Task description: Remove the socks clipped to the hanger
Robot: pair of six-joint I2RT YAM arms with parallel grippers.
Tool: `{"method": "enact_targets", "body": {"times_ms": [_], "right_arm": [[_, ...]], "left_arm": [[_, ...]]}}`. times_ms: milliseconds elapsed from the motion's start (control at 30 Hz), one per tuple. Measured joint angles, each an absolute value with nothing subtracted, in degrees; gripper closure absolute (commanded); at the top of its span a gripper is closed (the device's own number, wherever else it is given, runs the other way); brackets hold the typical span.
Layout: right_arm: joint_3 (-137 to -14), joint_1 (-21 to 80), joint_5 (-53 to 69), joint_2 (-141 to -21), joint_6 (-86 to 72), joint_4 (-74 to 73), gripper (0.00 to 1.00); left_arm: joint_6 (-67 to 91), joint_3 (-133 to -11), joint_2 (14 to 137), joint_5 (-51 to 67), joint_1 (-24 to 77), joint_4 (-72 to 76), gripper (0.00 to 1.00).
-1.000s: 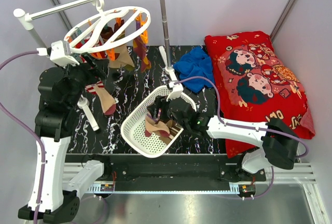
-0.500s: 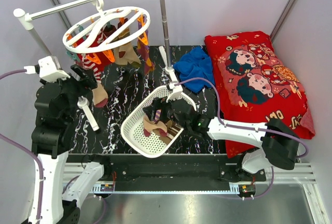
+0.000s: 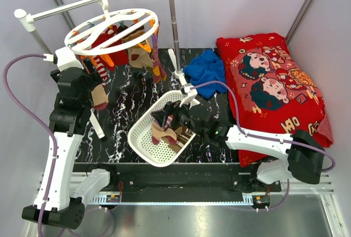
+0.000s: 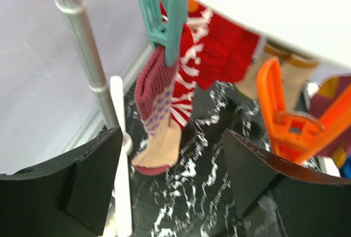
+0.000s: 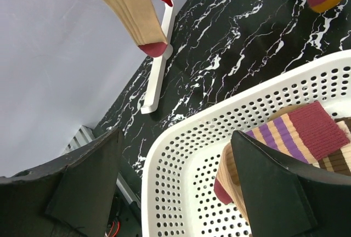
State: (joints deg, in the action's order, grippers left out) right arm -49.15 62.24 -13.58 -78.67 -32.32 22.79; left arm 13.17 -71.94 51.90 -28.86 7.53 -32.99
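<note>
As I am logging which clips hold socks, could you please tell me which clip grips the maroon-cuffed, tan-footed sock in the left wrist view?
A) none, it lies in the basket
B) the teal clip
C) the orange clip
B: the teal clip pinches the cuff of the maroon-cuffed sock, which hangs below it, while the orange clip stands apart to its right.

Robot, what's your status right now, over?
Left gripper open, empty, under white plastic ring hanger. Right gripper open over white perforated basket. Patterned fabric socks hang clipped. Nothing blocking.
</note>
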Motion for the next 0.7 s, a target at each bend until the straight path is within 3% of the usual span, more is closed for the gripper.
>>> {"method": "enact_targets", "body": {"times_ms": [33,67,167,433,567,600,633,700], "right_arm": [[-49.04,62.24,-13.5,-78.35,-32.18,22.85,0.12],[-48.93,62.24,-13.37,-77.97,-32.1,22.87,0.12],[-48.66,62.24,-12.91,-77.01,-31.77,22.87,0.12],[-48.49,62.24,-12.8,-75.4,-31.05,22.92,0.12],[-48.05,62.24,-12.78,-75.4,-30.89,23.27,0.12],[-47.94,62.24,-12.75,-75.4,-30.87,23.31,0.12],[-47.83,62.24,-12.75,-75.4,-30.87,23.31,0.12],[-47.75,62.24,-12.53,-75.37,-30.87,23.33,0.12]], "left_arm": [[12.64,-71.94,52.36,-29.56,7.35,-32.36,0.3],[12.12,-71.94,52.77,-30.26,7.16,-31.7,0.44],[10.13,-71.94,54.28,-31.53,6.42,-29.78,0.67],[7.84,-71.57,54.22,-29.28,5.89,-27.33,0.99],[7.66,-71.48,52.49,-27.33,5.89,-27.22,1.0],[7.64,-71.37,52.05,-27.16,5.89,-27.22,0.95],[7.57,-71.13,51.48,-27.0,5.89,-27.11,0.74],[7.46,-70.52,50.57,-27.79,5.89,-27.2,0.54]]}}
